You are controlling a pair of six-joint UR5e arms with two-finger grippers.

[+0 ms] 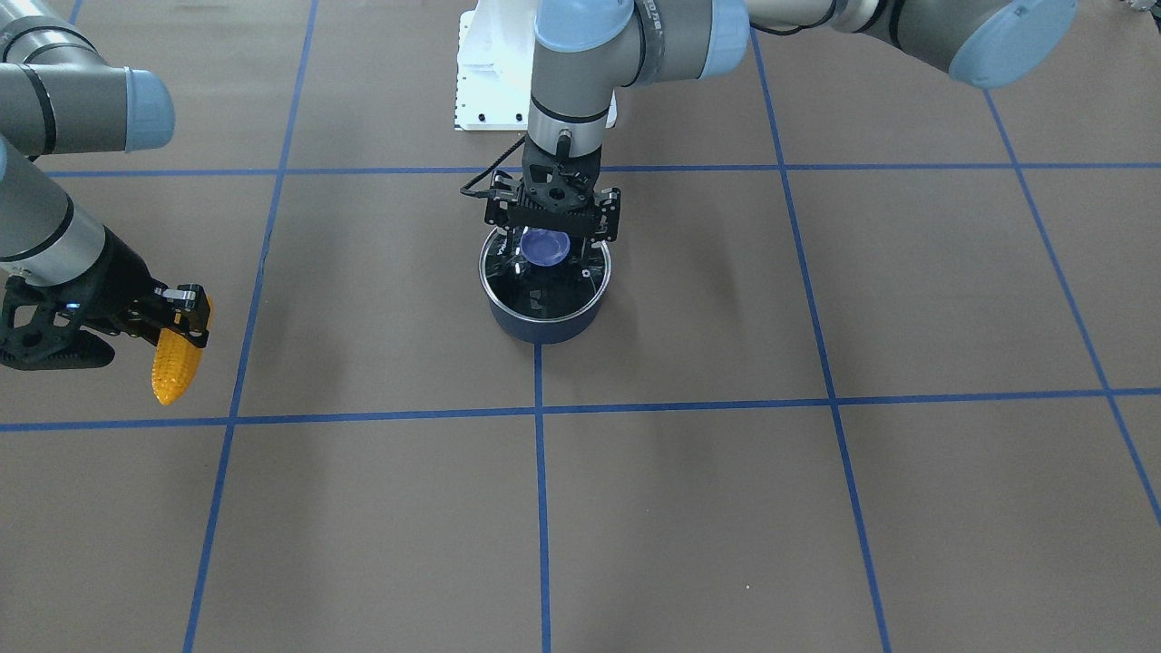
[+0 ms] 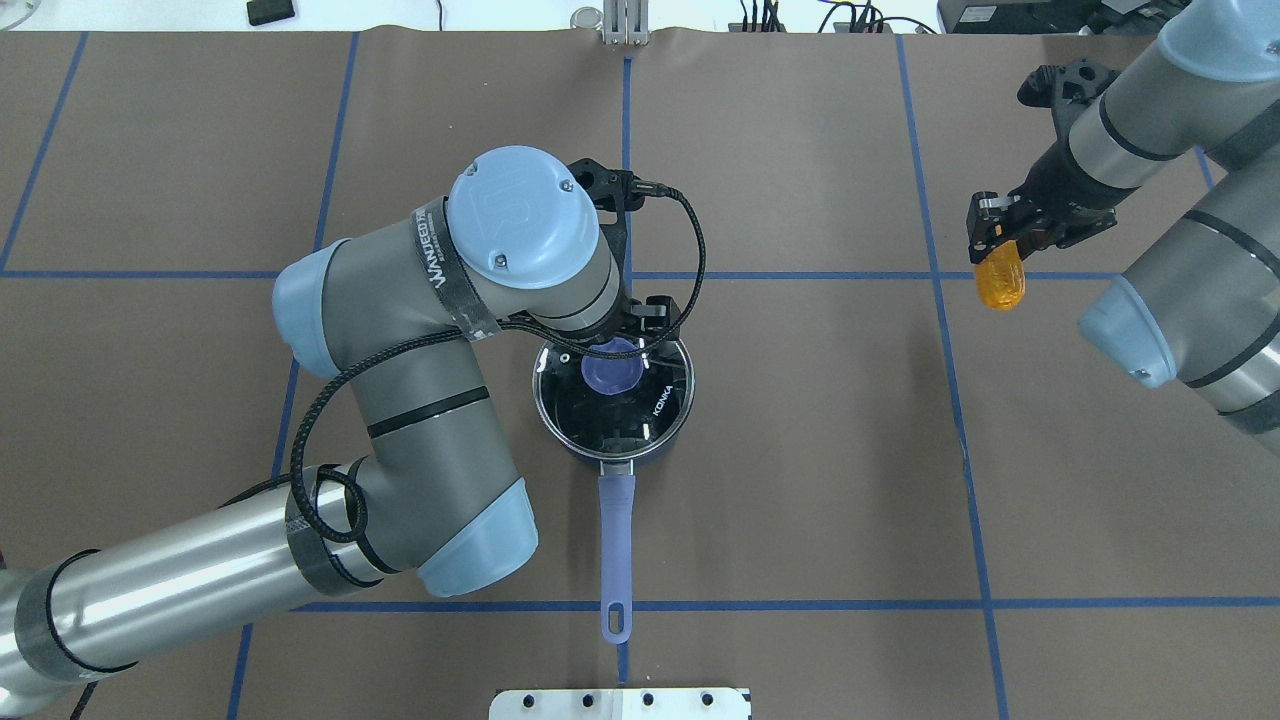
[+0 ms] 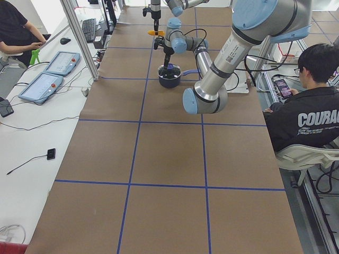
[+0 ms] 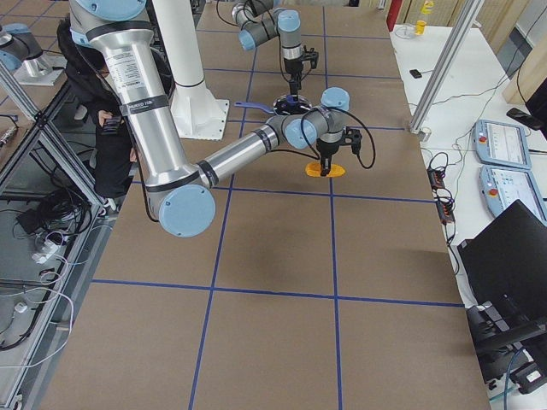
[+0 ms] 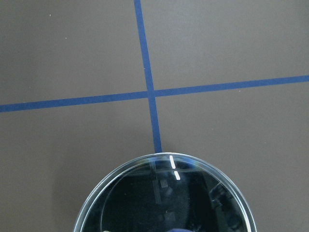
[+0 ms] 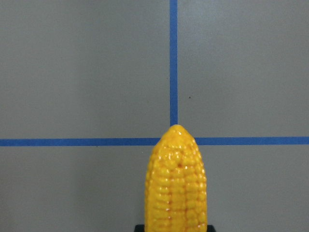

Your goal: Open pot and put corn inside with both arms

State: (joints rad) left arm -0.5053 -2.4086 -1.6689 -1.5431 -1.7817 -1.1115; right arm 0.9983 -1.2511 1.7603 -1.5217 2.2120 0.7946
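Note:
The navy pot point(image 1: 544, 328) stands mid-table, its periwinkle handle point(image 2: 616, 540) pointing toward the robot base. The glass lid point(image 1: 544, 283) rests on its rim and also shows in the left wrist view point(image 5: 164, 203). My left gripper point(image 1: 547, 238) hangs straight down over the lid's blue knob point(image 1: 545, 248); its jaws are open. My right gripper point(image 1: 186, 313) is shut on the orange-yellow corn point(image 1: 175, 363) and holds it level above the table, well off to the pot's side. The corn also shows overhead point(image 2: 999, 282) and in the right wrist view point(image 6: 176, 183).
The white base mount point(image 1: 490, 73) stands behind the pot. The brown table carries a blue tape grid. A seated operator point(image 3: 318, 116) is beside the table, and tablets point(image 3: 47, 74) lie on a side bench.

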